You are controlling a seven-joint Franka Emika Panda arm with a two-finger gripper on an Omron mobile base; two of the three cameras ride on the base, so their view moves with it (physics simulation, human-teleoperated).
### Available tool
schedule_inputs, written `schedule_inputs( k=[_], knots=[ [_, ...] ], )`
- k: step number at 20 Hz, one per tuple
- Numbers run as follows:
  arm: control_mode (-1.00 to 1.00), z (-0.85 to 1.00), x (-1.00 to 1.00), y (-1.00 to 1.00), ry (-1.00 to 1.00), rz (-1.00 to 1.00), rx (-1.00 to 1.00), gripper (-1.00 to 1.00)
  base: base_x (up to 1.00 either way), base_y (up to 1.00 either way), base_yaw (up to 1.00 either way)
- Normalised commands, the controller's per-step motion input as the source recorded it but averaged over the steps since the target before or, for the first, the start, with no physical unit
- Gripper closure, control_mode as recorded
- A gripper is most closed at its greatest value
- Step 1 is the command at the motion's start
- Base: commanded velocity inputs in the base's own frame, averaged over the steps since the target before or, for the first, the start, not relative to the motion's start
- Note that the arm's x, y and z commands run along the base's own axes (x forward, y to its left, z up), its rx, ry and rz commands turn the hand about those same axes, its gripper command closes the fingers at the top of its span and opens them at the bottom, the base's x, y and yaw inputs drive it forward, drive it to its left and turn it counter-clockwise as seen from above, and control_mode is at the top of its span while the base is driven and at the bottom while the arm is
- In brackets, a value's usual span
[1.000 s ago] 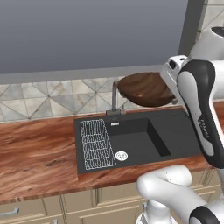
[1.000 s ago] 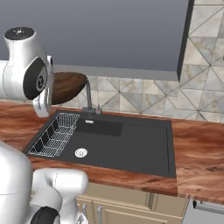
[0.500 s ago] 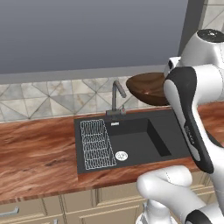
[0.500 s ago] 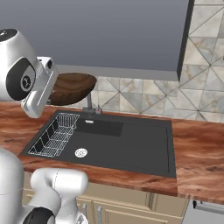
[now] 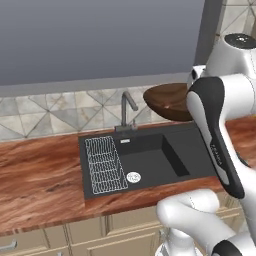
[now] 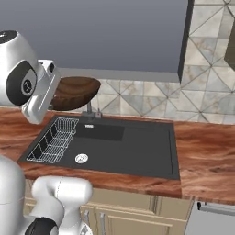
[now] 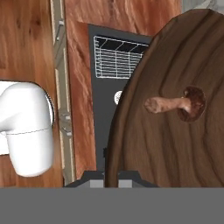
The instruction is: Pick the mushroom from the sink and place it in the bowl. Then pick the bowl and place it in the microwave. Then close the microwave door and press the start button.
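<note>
Mushroom (image 7: 177, 105) lies inside the wooden bowl (image 7: 175, 113), its pale stem pointing away from the reddish-brown cap, resting on the grain of the bowl's inner face. We see the bowl lifted clear of the surface (image 5: 40, 175), held up in the air above the far right side of the black sink (image 5: 150, 160), just in front of the tiled wall (image 5: 60, 110). In the hand view our tool (image 7: 111, 175) sits at the bowl's rim, its tips pressed together on the edge, pinching the bowl. In the left base view the bowl (image 5: 167, 102) shows beside the dark tap (image 5: 127, 112), partly behind the white arm. In the right base view the bowl (image 6: 75, 92) hangs at the far left end of the sink (image 6: 133, 147), above the wire rack (image 6: 53, 140). A round white drain strainer (image 5: 133, 177) sits in the basin near the rack (image 5: 104, 164).
</note>
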Motion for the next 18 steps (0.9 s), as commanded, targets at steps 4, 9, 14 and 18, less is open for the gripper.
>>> schedule_inputs(
  k=[4, 9, 14, 18],
  knots=[
    [1.00, 0.00, 0.00, 0.00, 0.00, 0.00, 0.00, 1.00, -0.23, -0.20, -0.61],
    [1.00, 0.00, 0.00, 0.00, 0.00, 0.00, 0.00, 1.00, -0.08, -0.16, -0.79],
    [1.00, 0.00, 0.00, 0.00, 0.00, 0.00, 0.00, 1.00, -0.10, -0.15, -0.79],
    [1.00, 0.00, 0.00, 0.00, 0.00, 0.00, 0.00, 1.00, -0.21, -0.14, -0.77]
  ],
)
